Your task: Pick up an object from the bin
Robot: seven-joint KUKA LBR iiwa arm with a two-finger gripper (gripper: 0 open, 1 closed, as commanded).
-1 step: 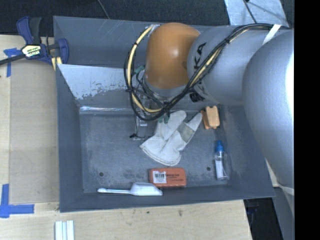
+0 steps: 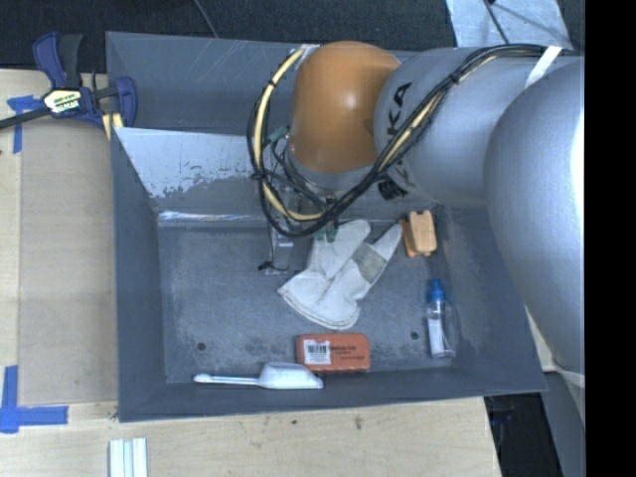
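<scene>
My gripper [image 2: 280, 254] reaches down from under the arm's wrist cover to the bin floor at the back middle, just left of a crumpled white glove [image 2: 336, 278]. The glove lies in the middle of the bin, its cuff toward the front, and its upper edge is tucked under the wrist. Nothing shows in the gripper. A small tan wooden block [image 2: 420, 234] lies to the right of the glove near the back.
An orange-red flat box with a barcode label [image 2: 333, 352] lies at the front middle. A white plastic scoop [image 2: 263, 377] rests along the front wall. A clear tube with a blue cap [image 2: 436, 323] lies at the right. The arm covers the bin's back right.
</scene>
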